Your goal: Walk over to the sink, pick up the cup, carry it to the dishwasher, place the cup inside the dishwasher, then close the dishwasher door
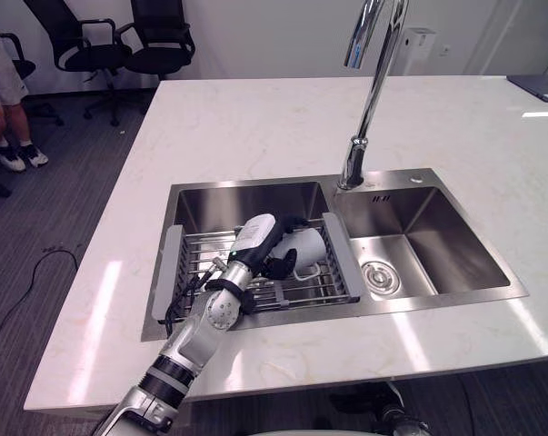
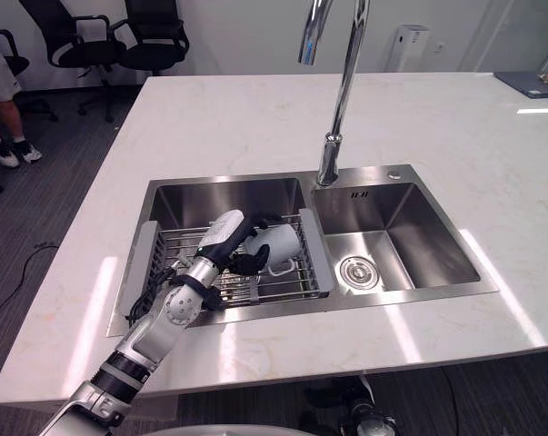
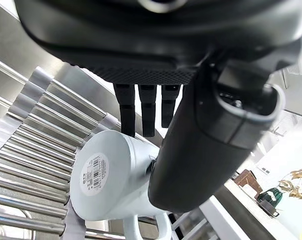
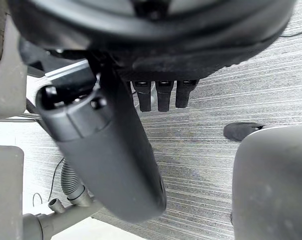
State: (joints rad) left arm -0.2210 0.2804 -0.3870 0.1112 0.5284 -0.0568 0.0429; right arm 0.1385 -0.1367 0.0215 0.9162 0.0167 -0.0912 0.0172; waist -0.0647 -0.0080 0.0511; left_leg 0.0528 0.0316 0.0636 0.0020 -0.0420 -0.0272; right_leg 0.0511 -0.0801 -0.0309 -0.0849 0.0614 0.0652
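A white cup (image 1: pixel 307 245) with a handle lies on its side on a wire rack (image 1: pixel 199 252) in the left basin of a steel double sink (image 1: pixel 255 193). My left hand (image 1: pixel 255 238) reaches into that basin and sits over the cup's bottom end. In the left wrist view the cup (image 3: pixel 105 180) lies between the fairly straight fingers (image 3: pixel 148 110) on its far side and the thumb (image 3: pixel 201 150) on its near side. The hand is open and the cup rests on the rack. My right hand (image 4: pixel 115 150) hangs relaxed above grey floor.
A tall chrome faucet (image 1: pixel 369 91) stands behind the divider between the basins. The right basin (image 1: pixel 419 245) has a drain. White marble counter (image 1: pixel 255 127) surrounds the sink. Black office chairs (image 1: pixel 119 36) and a person's legs (image 1: pixel 5 91) are at the far left.
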